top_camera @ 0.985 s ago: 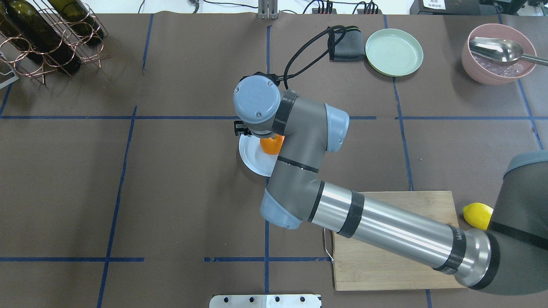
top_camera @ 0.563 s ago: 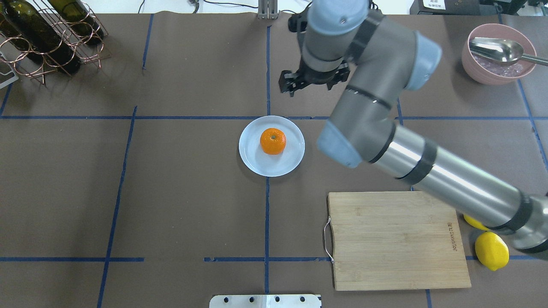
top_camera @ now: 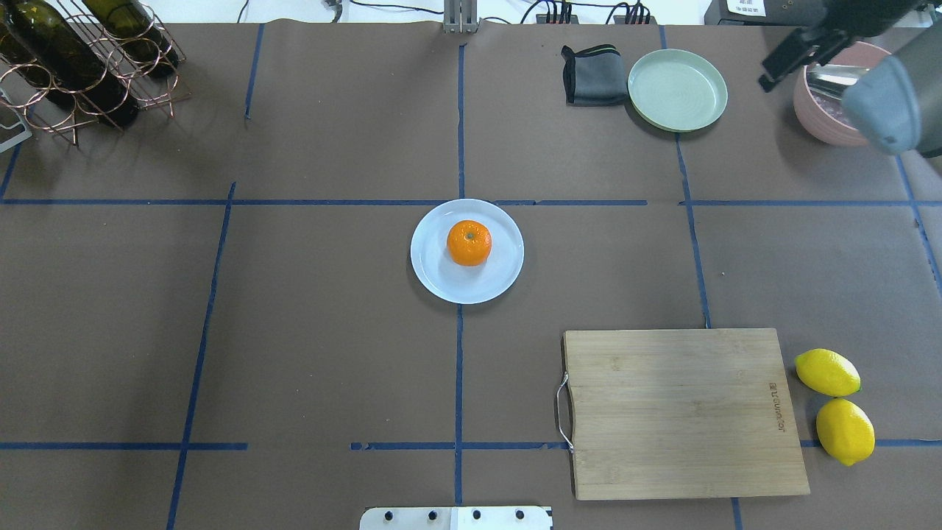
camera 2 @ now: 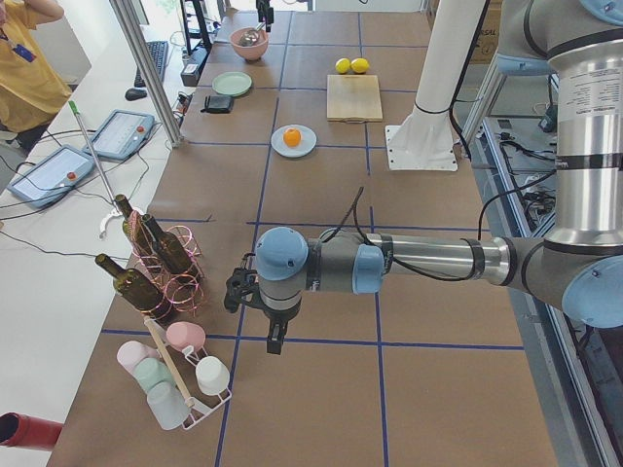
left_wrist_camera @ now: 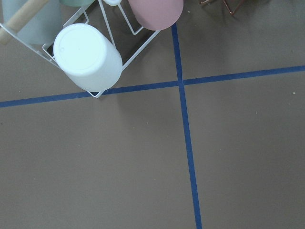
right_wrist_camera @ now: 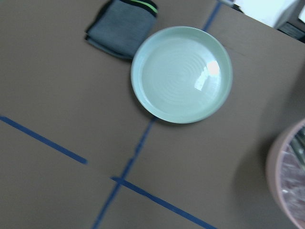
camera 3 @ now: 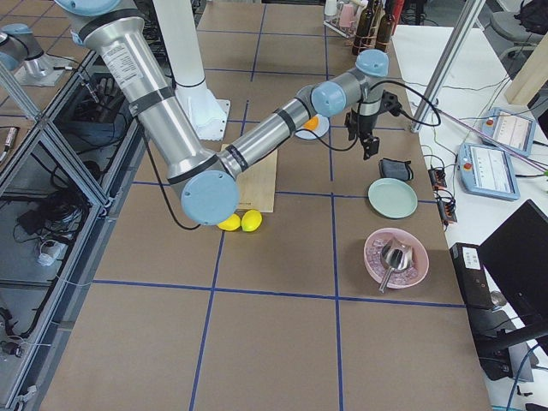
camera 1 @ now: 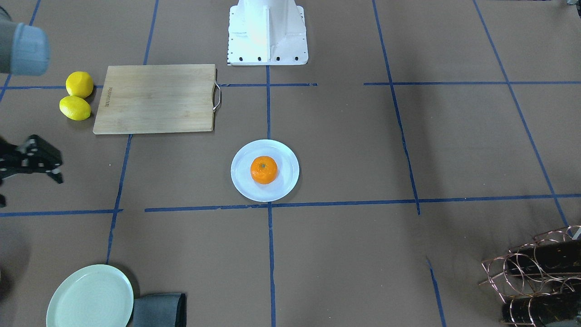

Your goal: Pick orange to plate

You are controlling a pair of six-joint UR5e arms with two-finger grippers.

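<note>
The orange [top_camera: 469,243] rests on the white plate [top_camera: 441,283] at the table's middle, stem dot up; it also shows in the front view as the orange [camera 1: 263,170] on the plate [camera 1: 283,186]. Nothing touches it. My right gripper [camera 1: 28,187] hangs far off toward the table's right back corner, near the pink bowl, open and empty. In the overhead view only one finger [top_camera: 781,60] of it shows. My left gripper [camera 2: 272,339] is out past the table's left end beside the bottle rack; it is open.
A pale green plate [top_camera: 677,90] and grey cloth [top_camera: 592,75] lie at the back right, next to a pink bowl [top_camera: 817,118] with a spoon. A wooden board [top_camera: 681,412] and two lemons [top_camera: 828,372] sit front right. A wine rack [top_camera: 81,66] stands back left.
The right arm lifted off the plate, leaving the orange lying there, and swung away to the back right corner. The orange has not shifted since it was let go.
</note>
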